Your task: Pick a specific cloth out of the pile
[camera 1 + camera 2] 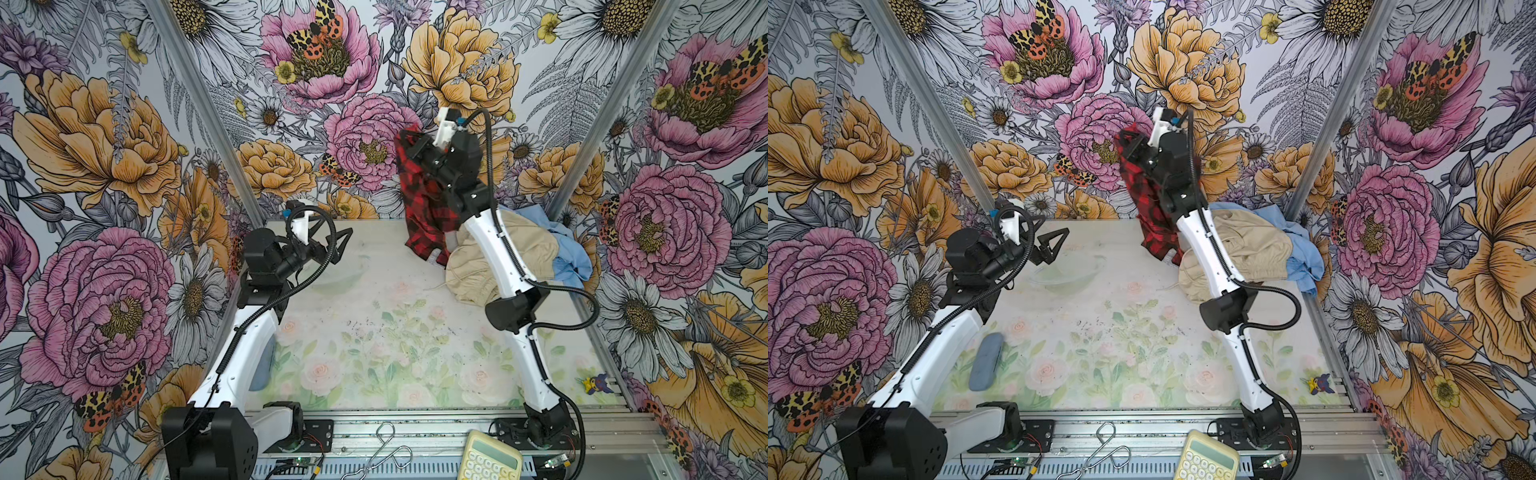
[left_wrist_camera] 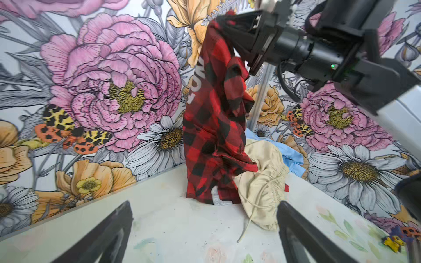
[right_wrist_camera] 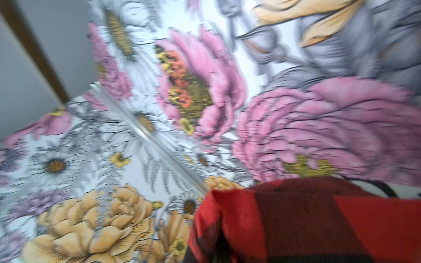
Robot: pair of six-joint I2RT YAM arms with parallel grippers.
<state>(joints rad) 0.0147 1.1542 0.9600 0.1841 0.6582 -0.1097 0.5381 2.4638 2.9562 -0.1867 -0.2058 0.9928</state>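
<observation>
The cloth [image 1: 424,199], red and black plaid, hangs in a long drape from my right gripper [image 1: 409,139], which is raised high at the back and shut on its top end. In the left wrist view the cloth [image 2: 209,127] reaches down to the table beside the pile. The pile is a beige garment [image 1: 478,266] with a drawstring and a light blue one [image 1: 569,253] behind it, at the back right. The cloth [image 3: 296,223] hides the right jaws in the right wrist view. My left gripper [image 1: 336,245] hovers open and empty at the back left, facing the cloth; its fingers [image 2: 127,209] stand wide apart.
A faint greenish mark shows on the table top just below the left gripper. A blue-grey case [image 1: 985,361] lies near the left arm. A small toy [image 1: 596,384] is at the front right. A calculator [image 1: 490,457] and a wire tool [image 1: 386,449] lie on the front rail. Floral walls enclose the table.
</observation>
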